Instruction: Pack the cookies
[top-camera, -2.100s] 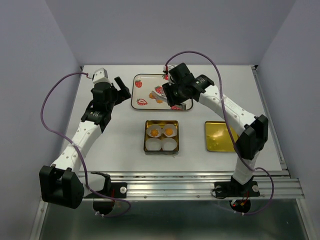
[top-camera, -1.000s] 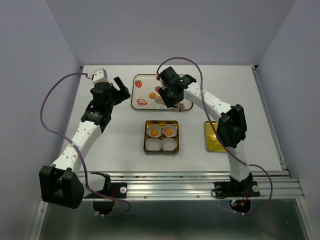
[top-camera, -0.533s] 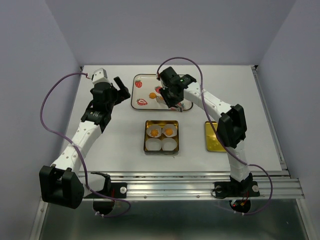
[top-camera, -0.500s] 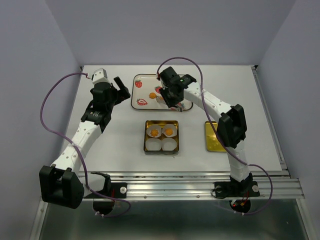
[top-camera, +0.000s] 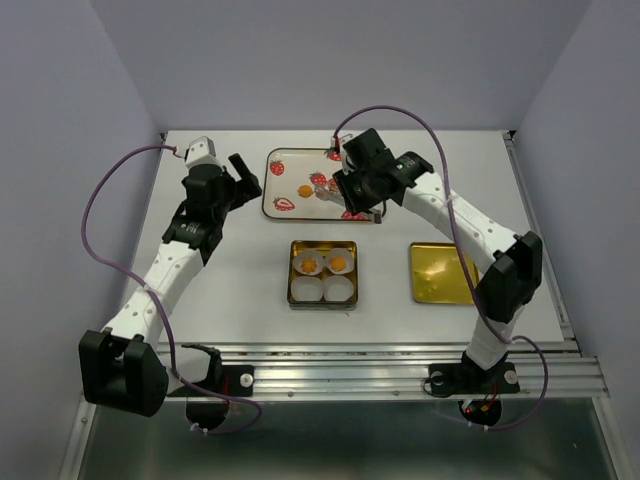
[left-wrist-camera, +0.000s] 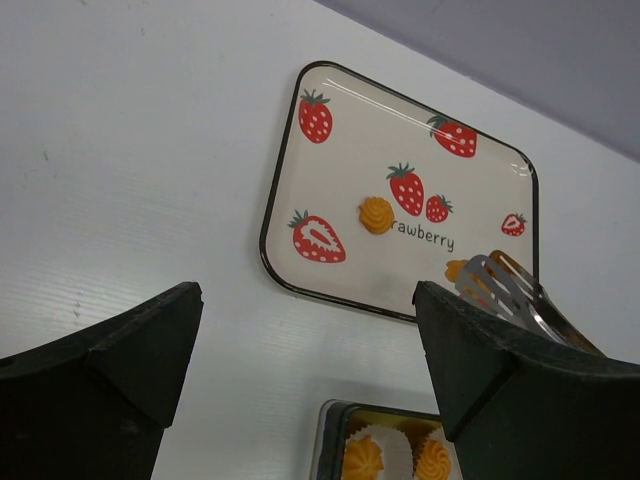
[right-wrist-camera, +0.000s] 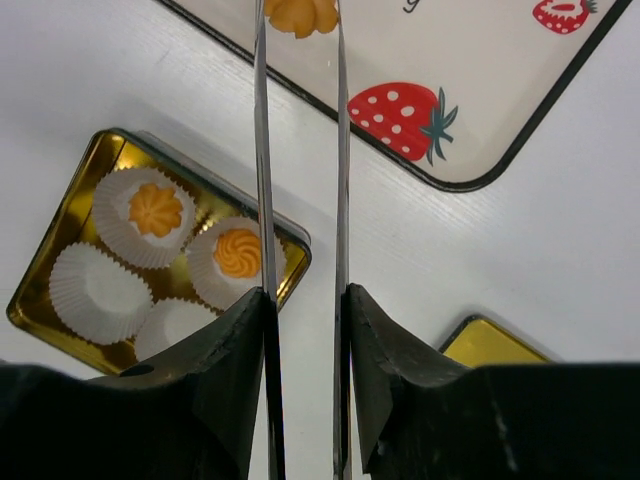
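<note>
**Near row.** The gold tin (right-wrist-camera: 288, 252) sits on the white surface (top-camera: 230, 290), nearest the arm bases. Its two near paper cups (right-wrist-camera: 97, 290) are empty, and each of the two far cups holds a cookie (right-wrist-camera: 157, 208). The gold lid (top-camera: 440, 272) lies flat to the tin's right, well apart from it.

**Middle.** The right claw (right-wrist-camera: 303, 300) is clenched on a pair of metal tongs (right-wrist-camera: 262, 150). The tongs' long axis runs from the claw out over the strawberry tray (left-wrist-camera: 350, 130). Their tips pinch a third cookie (right-wrist-camera: 300, 12) at the tray's near right part. We cannot tell whether this cookie hangs clear of the tray or touches it.

We judge the key relation to be this: the empty cups lie nearward of the tips, back toward the bases and past the two filled cups. The carry must therefore cross the tray rim and the far row.

**Far.** A fourth cookie (left-wrist-camera: 376, 214) lies loose at the tray's centre. The left claw (left-wrist-camera: 305, 310) hangs released and empty beside the tray's left edge, clear of the path.
</note>
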